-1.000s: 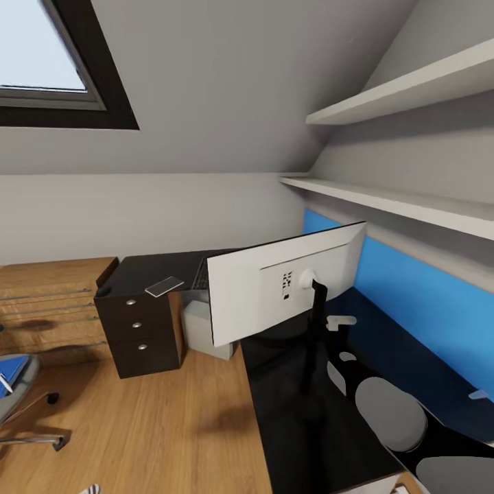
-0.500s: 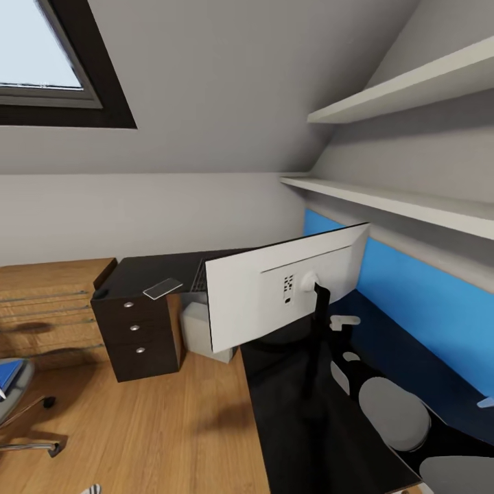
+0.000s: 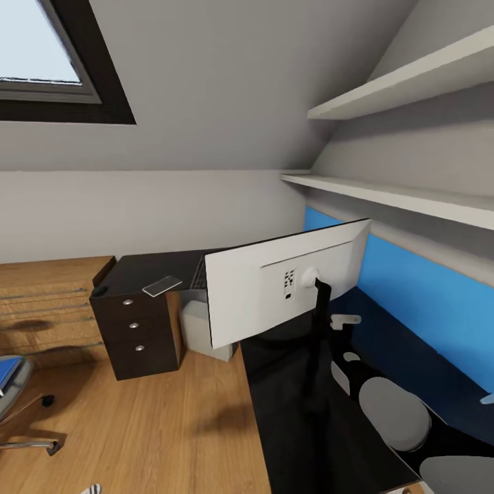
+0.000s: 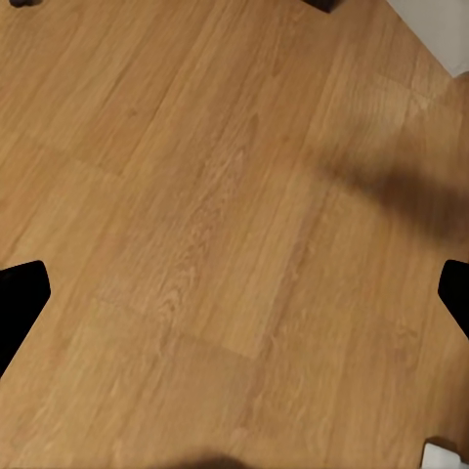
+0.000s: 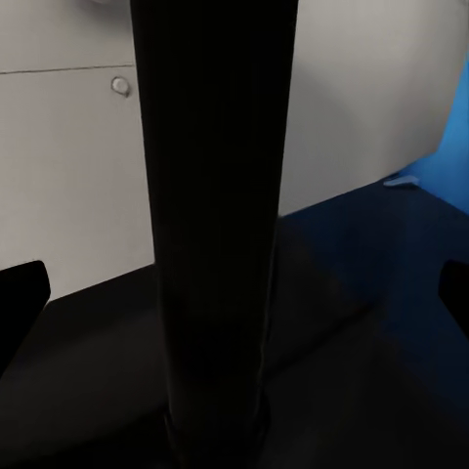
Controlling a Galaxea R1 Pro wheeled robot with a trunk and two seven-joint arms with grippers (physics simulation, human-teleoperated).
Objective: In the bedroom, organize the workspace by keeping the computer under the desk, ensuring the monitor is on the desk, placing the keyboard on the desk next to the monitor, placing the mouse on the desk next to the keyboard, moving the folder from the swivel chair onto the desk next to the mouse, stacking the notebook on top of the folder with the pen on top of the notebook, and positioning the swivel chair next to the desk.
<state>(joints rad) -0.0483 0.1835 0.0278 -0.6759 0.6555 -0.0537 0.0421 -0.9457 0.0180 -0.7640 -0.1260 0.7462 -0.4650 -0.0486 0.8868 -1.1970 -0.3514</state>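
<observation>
Even daylight from the skylight (image 3: pixel 41 62); soft shadows, wrist views slightly blurred.

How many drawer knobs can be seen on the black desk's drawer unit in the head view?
3. The knobs run down the front of the desk drawer unit: top knob, middle knob, bottom knob. None appears hidden.

Your monitor (image 3: pixel 288 288) hides most of the keyboard (image 3: pixel 200 274) behind it and part of the computer (image 3: pixel 199 329) under the desk (image 3: pixel 302 425). Left of the desk drawers, the swivel chair (image 3: pixel 17 405) and its blue folder (image 3: pixel 7 374) are cut off by the edge. Both grippers' fingertips barely show at the wrist views' edges.
</observation>
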